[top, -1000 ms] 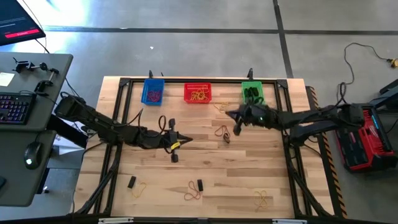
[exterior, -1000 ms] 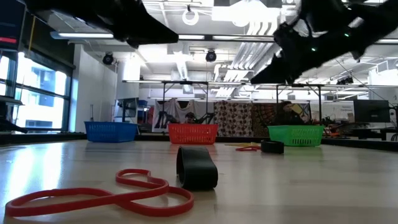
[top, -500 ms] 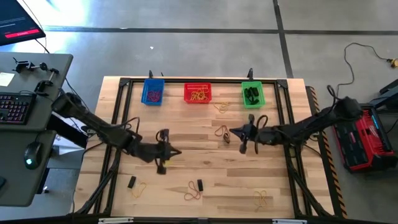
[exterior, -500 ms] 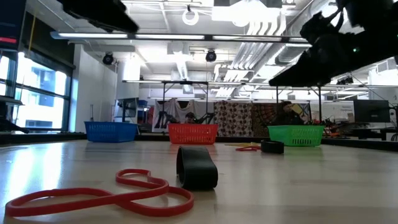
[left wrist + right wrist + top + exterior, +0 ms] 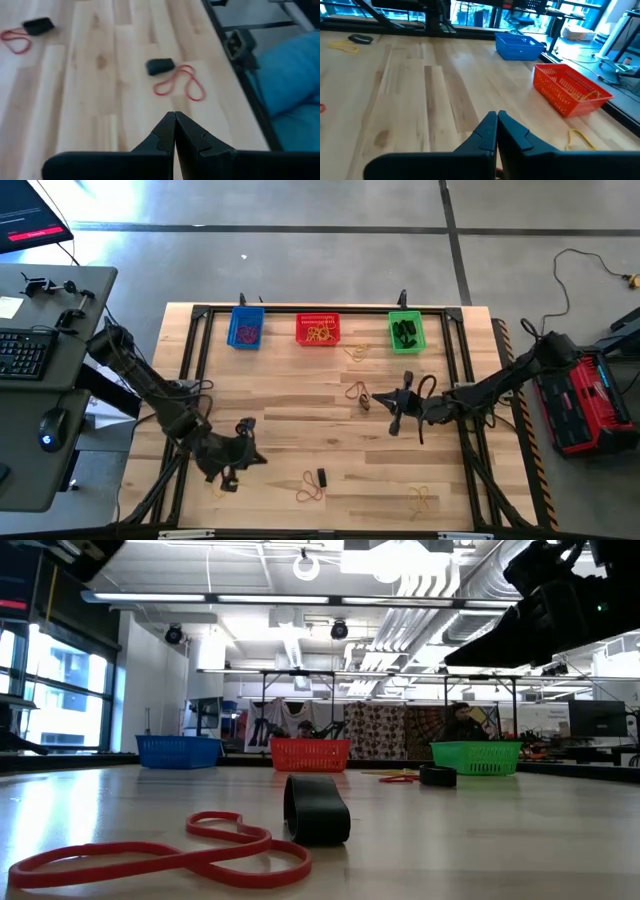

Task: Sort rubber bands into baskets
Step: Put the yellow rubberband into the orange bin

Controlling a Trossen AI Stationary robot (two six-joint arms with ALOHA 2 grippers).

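Note:
The blue basket (image 5: 245, 330), the red basket (image 5: 318, 330) and the green basket (image 5: 405, 332) stand in a row at the table's far edge, each with rubber bands inside. Loose rubber bands lie on the wood. A short dark band (image 5: 160, 65) and a thin loop (image 5: 177, 86) lie near the near left corner. My left gripper (image 5: 175, 117) is shut with nothing in it, above the table (image 5: 300, 435), pointing down toward a dark band with a red loop by the near edge. My right gripper (image 5: 497, 117) is shut with nothing in it, over the table's middle right (image 5: 393, 413), facing the red basket (image 5: 570, 90) and the blue basket (image 5: 520, 45).
A dark band (image 5: 320, 477) with a red loop (image 5: 310, 492) lies by the near edge, and a tan loop (image 5: 420, 500) at the near right. Another red loop (image 5: 355, 390) and a yellow band (image 5: 580, 140) lie mid-table. A black frame (image 5: 195, 340) rims the table.
My left gripper has swung from the table's middle toward the near left corner and tipped downward, staying shut. My right gripper has come from beside the green basket toward the near edge, sinking a little, also shut. No band has moved.

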